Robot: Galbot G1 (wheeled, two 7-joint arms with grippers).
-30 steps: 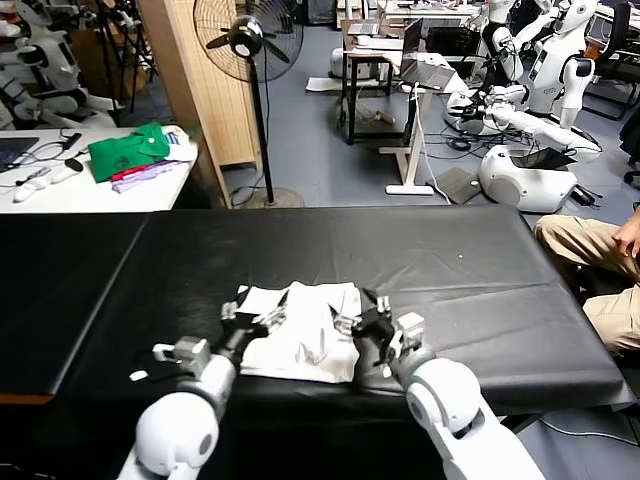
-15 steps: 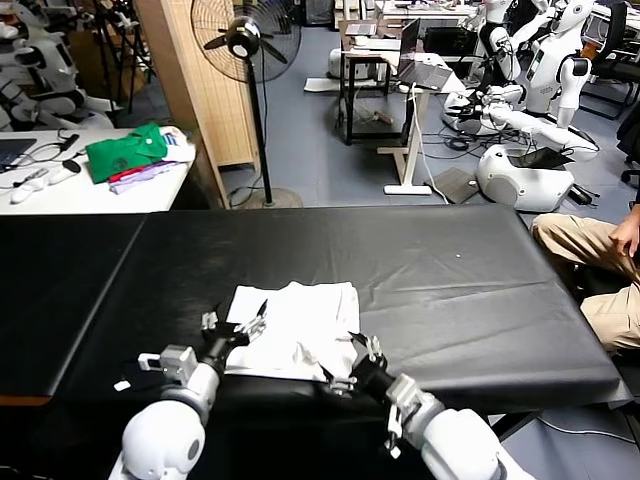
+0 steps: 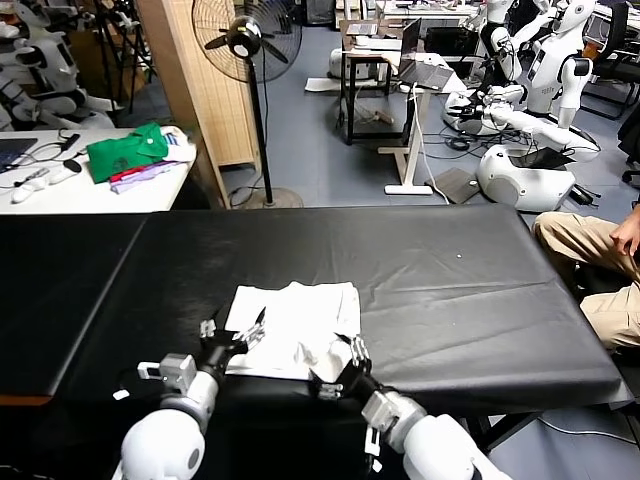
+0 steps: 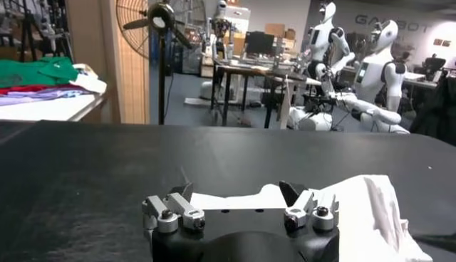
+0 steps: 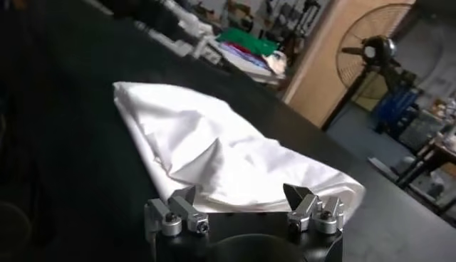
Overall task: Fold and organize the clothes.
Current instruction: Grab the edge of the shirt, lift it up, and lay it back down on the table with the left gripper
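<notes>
Now the folded white T-shirt (image 3: 293, 330) is lying near the front edge of the black table (image 3: 450, 290). Both grippers are hovering at its near edge, empty, jaws spread wide: the left gripper (image 3: 232, 330) at the shirt's left corner, the right gripper (image 3: 338, 368) at its right corner.

Overall light: even, bright indoor lighting in the head view; source not visible.
Table (image 3: 420, 270): matte black surface, faint sheen, no hard shadows.
T-shirt (image 3: 295, 325): near overexposed, folds weakly defined.
Right wrist view: dim foreground, background fan (image 5: 377, 50) out of focus.
Left wrist view: background moderately sharp.
</notes>
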